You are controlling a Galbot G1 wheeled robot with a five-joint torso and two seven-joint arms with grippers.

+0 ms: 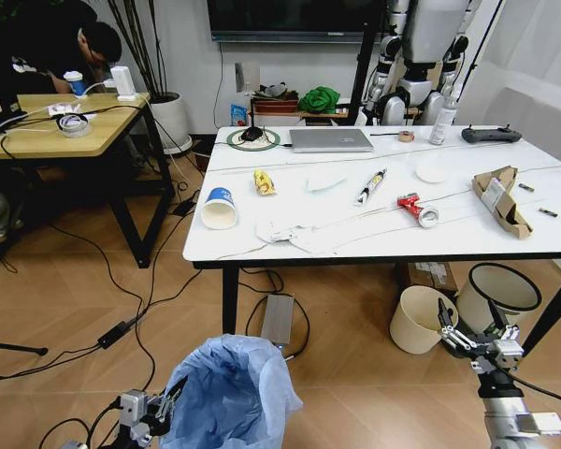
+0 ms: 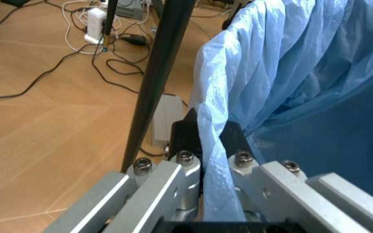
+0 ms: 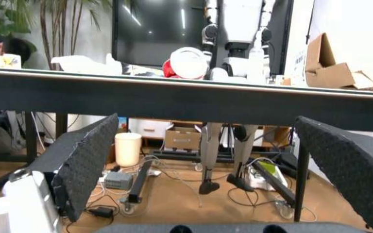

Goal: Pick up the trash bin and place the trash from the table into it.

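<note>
On the floor before the worktop (image 1: 542, 245), the left gripper (image 2: 209, 133) pinches the trash bin (image 1: 232, 393) bag rim.
The right gripper (image 1: 466, 342) hangs open; next, lift the bin toward the trash (image 1: 219, 208).

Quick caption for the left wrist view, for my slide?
Left tool shut on the light-blue bag at the trash bin's rim, above a wooden floor strewn with cables.

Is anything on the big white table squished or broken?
Yes. The crushed red can lies dented on its side, the torn brown cardboard sits ripped open near the right end, and the paper cup has tipped over.
</note>
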